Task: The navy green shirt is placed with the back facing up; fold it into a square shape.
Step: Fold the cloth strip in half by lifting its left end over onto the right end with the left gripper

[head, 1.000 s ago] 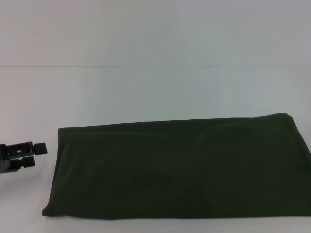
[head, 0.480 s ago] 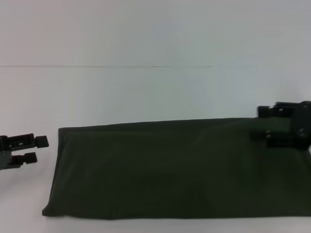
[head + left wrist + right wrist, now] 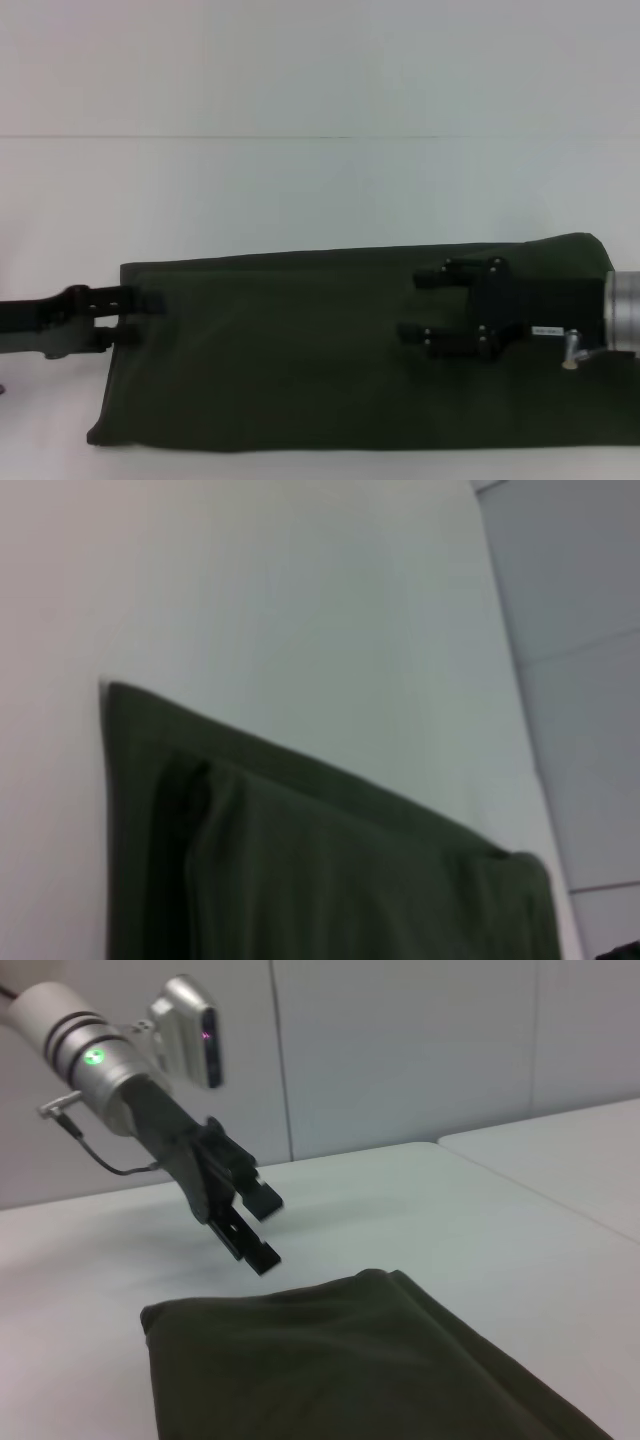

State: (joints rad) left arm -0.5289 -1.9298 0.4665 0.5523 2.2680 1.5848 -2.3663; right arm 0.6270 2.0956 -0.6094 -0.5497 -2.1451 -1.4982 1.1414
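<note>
shirt [image 3: 330,350] rt end cut off

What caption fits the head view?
Both open pincers, left and right, over the folded navy green shirt.

The left gripper [image 3: 140,318] is held low at nine o'clock with fingers parted and pointing toward three, while the right gripper [image 3: 420,305] is extended from three o'clock, jaws spread, pointing toward nine.
</note>
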